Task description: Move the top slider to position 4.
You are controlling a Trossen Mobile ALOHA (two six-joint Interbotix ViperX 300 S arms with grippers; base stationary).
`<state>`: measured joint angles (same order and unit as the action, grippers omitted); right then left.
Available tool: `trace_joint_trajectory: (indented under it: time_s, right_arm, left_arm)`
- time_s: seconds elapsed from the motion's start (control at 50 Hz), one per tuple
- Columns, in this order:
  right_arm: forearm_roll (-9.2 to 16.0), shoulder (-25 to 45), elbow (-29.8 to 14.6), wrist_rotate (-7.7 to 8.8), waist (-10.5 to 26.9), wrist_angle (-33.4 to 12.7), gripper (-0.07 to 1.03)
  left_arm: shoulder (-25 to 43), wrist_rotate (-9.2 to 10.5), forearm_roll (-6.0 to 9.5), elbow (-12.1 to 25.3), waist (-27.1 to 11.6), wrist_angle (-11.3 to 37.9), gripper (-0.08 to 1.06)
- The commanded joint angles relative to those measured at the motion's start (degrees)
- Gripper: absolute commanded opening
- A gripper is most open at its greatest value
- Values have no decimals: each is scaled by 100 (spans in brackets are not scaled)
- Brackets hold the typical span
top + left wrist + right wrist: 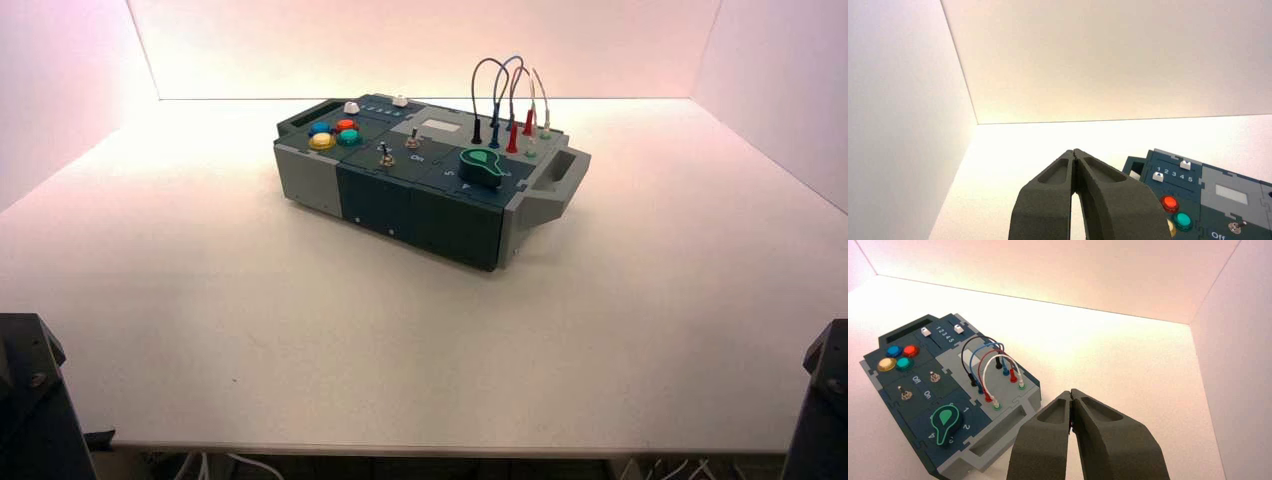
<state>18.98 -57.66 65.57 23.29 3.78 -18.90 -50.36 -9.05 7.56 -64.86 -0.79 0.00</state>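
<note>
The box (420,190) stands turned at the far middle of the table. The top slider (400,101) is the small bright white knob on the box's far edge, on a dark teal track. It also shows in the left wrist view as the top slider (1185,165) and in the right wrist view as the top slider (959,329), beside the printed numbers 1 to 5. Its position against the numbers is not plain. My left gripper (1075,152) hangs shut and empty, well short of the box. My right gripper (1070,391) is shut and empty too, off the box's handle end.
A second, duller white slider knob (351,107) sits beside the top one. Coloured buttons (334,133), two metal toggle switches (386,153), a green knob (483,165) and looped wires (505,95) fill the box top. White walls enclose the table. Arm bases (25,400) sit at the near corners.
</note>
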Motion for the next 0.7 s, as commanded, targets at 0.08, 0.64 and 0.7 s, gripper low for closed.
trace_joint_trajectory:
  time_s: [0.08, 0.64, 0.7]
  right_arm:
    - [18, 26, -79, 9, 0, 62, -2]
    - [123, 141, -439, 0, 35, -773, -2]
    - [176, 211, -510, -9, 35, -932, -2]
  left_arm:
    - [18, -26, -9, 167, -18, -70, -3]
    - [360, -70, 0, 800, -694, 835, -3]
    - [624, -70, 9, 1002, -826, 1063, -3]
